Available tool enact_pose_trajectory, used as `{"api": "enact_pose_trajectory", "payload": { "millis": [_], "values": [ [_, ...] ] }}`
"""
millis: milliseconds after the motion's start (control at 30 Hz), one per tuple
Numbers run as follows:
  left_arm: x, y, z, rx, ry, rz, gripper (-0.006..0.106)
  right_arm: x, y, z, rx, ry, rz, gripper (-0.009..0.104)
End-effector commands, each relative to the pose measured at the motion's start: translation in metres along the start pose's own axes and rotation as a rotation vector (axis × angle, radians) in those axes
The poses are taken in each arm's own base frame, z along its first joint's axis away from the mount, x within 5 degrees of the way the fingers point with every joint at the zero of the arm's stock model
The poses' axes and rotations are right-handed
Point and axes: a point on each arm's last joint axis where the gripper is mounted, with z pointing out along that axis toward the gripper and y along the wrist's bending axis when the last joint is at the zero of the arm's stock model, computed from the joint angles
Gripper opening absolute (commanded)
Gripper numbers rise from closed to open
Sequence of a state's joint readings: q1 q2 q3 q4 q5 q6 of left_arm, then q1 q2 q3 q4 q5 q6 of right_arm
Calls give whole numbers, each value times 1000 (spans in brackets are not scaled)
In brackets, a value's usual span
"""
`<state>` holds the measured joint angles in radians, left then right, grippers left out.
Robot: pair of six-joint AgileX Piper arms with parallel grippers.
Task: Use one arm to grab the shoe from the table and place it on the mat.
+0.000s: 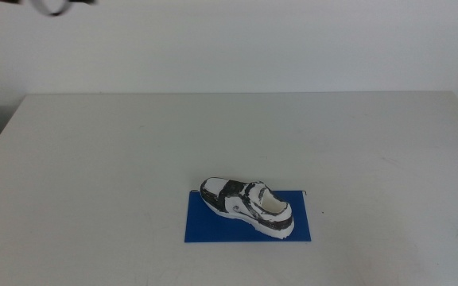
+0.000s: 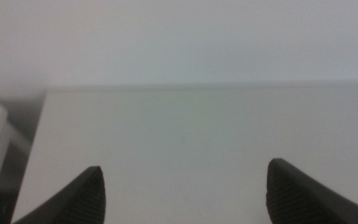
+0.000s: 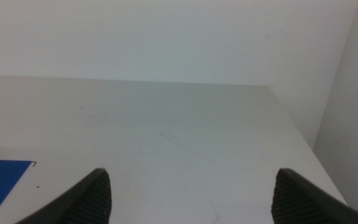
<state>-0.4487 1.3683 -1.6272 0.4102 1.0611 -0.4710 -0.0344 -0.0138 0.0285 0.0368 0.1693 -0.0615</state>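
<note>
The white shoe (image 1: 247, 206) with black panels lies on the blue mat (image 1: 201, 226) near the front middle of the white table (image 1: 229, 135), its toe toward the left. Part of an arm shows at the top left of the middle view. My left gripper (image 2: 182, 186) is open and empty over bare table. My right gripper (image 3: 191, 190) is open and empty, and a corner of the mat (image 3: 2, 180) shows in its view. Both grippers are away from the shoe.
The table's left edge (image 2: 39, 134) with a white object beyond it shows in the left wrist view. The table's right edge (image 3: 297, 130) and a wall show in the right wrist view.
</note>
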Motion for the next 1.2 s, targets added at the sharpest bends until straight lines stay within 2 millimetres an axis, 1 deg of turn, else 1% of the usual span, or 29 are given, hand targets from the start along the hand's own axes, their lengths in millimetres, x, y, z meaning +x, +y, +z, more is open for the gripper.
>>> {"api": "enact_pose_trajectory", "payload": {
  "millis": [0,100,233,367,467,600,700,800,1000,1167],
  "values": [
    [-4,17,-28,62,-222,-19,85,-11,-1,-3,12,-109,-21,66],
    [23,35,-39,92,-352,-19,85,-11,-1,-3,12,-109,-21,66],
    [69,60,-44,80,-471,-31,85,-11,-1,-3,12,-109,-21,66],
    [120,81,-45,25,-505,-81,85,-11,-1,-3,12,-109,-21,66],
    [158,89,-43,-27,-503,-43,85,-11,-1,-3,12,-109,-21,66],
    [199,92,-52,-60,-576,17,85,-11,-1,-3,12,-109,-21,66],
    [225,92,-55,-64,-629,22,85,-11,-1,-3,12,-109,-21,66],
    [249,91,-54,-69,-672,7,85,-11,-1,-3,12,-109,-21,66],
    [288,92,-47,-123,-698,68,85,-11,-1,-3,12,-109,-21,66],
    [311,91,-38,-119,-718,51,85,-11,-1,-3,12,-109,-21,66]
  ]
}}
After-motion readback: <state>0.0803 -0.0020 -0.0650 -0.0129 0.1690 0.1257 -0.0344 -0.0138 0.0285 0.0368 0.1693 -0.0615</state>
